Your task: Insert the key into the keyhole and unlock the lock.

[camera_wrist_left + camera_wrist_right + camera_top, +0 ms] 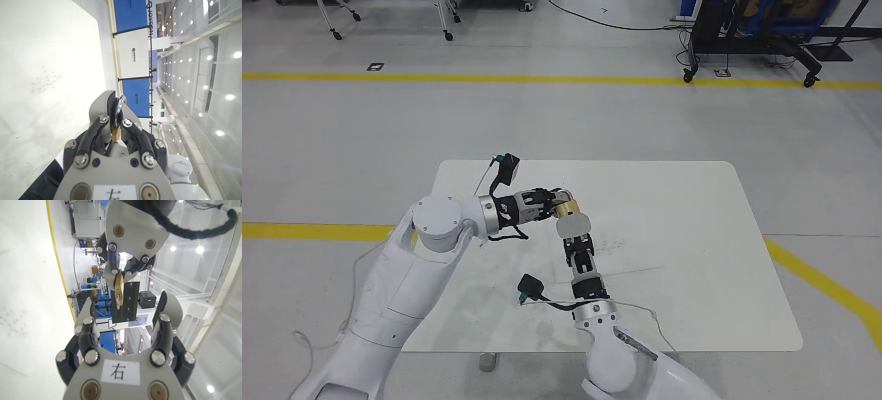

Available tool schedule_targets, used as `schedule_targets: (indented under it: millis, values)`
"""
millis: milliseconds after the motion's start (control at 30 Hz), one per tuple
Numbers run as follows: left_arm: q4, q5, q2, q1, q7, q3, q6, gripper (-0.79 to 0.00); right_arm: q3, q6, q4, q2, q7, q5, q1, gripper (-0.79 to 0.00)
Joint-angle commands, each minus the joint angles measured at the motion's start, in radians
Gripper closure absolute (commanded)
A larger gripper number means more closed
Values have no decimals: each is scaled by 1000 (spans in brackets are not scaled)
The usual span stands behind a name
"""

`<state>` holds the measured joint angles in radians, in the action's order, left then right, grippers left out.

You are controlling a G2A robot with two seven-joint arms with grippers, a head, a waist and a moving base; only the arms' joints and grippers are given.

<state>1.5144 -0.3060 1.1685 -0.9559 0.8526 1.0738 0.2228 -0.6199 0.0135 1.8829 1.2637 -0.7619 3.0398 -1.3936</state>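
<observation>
Now, the left gripper [118, 106] has its jaws clamped on the lock [119, 285], key [118, 303] already seated. The right gripper [125, 304] has its jaws wide, empty, near it. Next: pinch and turn.

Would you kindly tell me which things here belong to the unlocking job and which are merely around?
Job: brass lock, held by the left gripper; key, sticking out of the lock's base; right gripper, open, facing the key.
Around: white table; black cart beyond it.
</observation>
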Motion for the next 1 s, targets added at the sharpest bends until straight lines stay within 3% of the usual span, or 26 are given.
schedule_targets:
  millis: [0,67,200,300,533,600,633,767,933,967]
  values:
    - [-1,-13,0,-4,-19,12,-13,0,-18,-19,20,-1,41,-32,-16,-486]
    - [-4,-31,0,-10,-34,26,-26,0,-40,-49,45,-3,83,-75,-35,-489]
    - [0,-52,-2,-25,-50,45,-57,0,-91,-98,95,-11,191,-175,-77,-385]
    - [4,-57,-2,-35,-52,50,-72,0,-139,-117,127,-20,277,-259,-109,-363]
    - [17,-56,-3,-50,-58,55,-95,0,-229,-42,167,-36,424,-390,-156,-326]
    - [23,-50,-4,-54,-64,58,-108,0,-253,-3,178,-37,464,-472,-160,-169]
    - [25,-51,-4,-58,-70,61,-113,0,-267,23,182,-38,498,-519,-160,0]
    - [31,-51,-5,-71,-85,74,-131,0,-344,171,190,-48,568,-667,-161,0]
    - [41,-14,-11,-65,-47,88,-172,0,-412,289,190,-53,574,-808,-155,0]
    - [43,3,-13,-65,-44,92,-186,-65,-418,305,190,-53,578,-832,-153,0]
